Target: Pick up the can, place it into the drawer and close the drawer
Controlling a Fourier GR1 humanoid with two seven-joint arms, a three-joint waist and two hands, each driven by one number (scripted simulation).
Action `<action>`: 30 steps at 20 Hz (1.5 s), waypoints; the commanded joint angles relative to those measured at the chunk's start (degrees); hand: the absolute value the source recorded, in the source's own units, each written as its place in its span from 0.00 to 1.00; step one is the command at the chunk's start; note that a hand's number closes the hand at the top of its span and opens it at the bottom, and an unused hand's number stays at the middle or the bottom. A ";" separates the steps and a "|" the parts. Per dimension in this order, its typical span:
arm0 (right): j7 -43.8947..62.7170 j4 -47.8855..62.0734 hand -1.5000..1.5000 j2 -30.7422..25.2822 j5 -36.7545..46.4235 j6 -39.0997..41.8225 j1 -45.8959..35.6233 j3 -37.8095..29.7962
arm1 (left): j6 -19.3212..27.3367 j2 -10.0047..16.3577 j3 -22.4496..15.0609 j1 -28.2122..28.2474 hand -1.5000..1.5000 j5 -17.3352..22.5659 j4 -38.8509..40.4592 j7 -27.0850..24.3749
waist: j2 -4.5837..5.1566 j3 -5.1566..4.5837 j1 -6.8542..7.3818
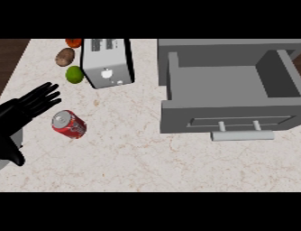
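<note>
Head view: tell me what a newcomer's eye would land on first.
The red can on the pale counter, left of middle, beside the open black left hand. Then the big grey drawer, standing open at the right, and the silver toaster at the back.

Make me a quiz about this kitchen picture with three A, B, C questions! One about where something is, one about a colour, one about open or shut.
1. Where is the can?
A) inside the drawer
B) on the counter beside the left hand
C) on a plate

2. What colour is the can?
A) red
B) blue
C) yellow

3. How is the drawer?
A) shut
B) open with nothing in it
C) open with the can in it

Answers:
1 B, it lies on the counter right of the open left hand.
2 A, its side is red with a silver top.
3 B, it is pulled out and its grey inside is bare.
</note>
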 commanded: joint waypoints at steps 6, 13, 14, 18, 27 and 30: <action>-0.79 -1.96 0.00 4.19 -0.14 4.45 3.13 -1.44 | -1.64 -1.01 1.42 -5.13 0.00 -15.77 18.70 -17.47 | 0.03 -0.07 0.18; 2.55 -3.63 0.00 2.95 -3.46 3.68 2.49 -4.17 | -0.05 -1.13 -1.87 -8.67 0.00 -25.43 30.08 -30.18 | 0.32 -0.19 -0.61; 0.44 -1.25 0.00 2.72 -1.67 5.60 1.97 -4.12 | -0.53 -0.53 -1.53 -8.01 0.00 -25.36 30.51 -31.65 | 0.25 -0.14 -0.23; 0.50 -1.50 0.00 2.40 -2.45 6.19 1.63 -4.68 | 1.44 -3.11 -2.14 -12.37 0.00 -26.35 36.79 -29.87 | 0.65 -0.25 -1.42; 3.72 -4.26 0.00 2.44 -5.07 5.46 2.19 -6.43 | 2.94 -6.15 -4.51 -9.87 0.00 -29.63 39.93 -36.19 | 0.44 -0.25 -0.86; 4.19 -2.62 0.00 3.10 -3.41 5.40 0.96 -5.09 | 1.77 -5.86 -2.92 -13.89 0.00 -28.02 41.38 -33.83 | 0.40 -0.19 -0.58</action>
